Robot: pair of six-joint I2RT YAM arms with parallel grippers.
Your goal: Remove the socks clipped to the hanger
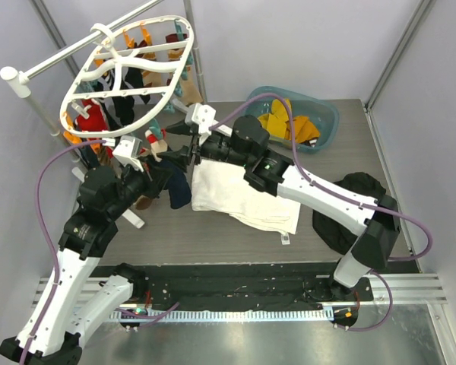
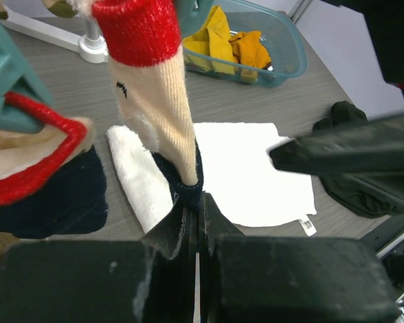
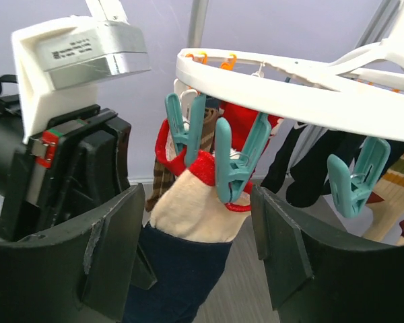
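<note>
The white oval hanger (image 1: pixel 129 76) hangs at the back left with several socks (image 1: pixel 125 103) clipped under it. My left gripper (image 2: pixel 192 202) is shut on the navy toe of a cream sock with a red cuff (image 2: pixel 163 114), which hangs from above. My right gripper (image 3: pixel 195 235) is open. Its jaws point towards a cream, red-cuffed, navy sock (image 3: pixel 195 208), just below the teal clip (image 3: pixel 232 161) that holds it to the hanger rim (image 3: pixel 296 87). In the top view both grippers (image 1: pixel 163 167) (image 1: pixel 181 148) meet under the hanger's near edge.
A teal bin (image 1: pixel 328 114) with yellow socks stands at the back right. A white cloth (image 1: pixel 243 194) lies mid-table and a black garment heap (image 1: pixel 349 213) at the right. The white pole stand (image 1: pixel 61 61) carries the hanger. Further teal clips (image 3: pixel 353 178) and dark socks hang close by.
</note>
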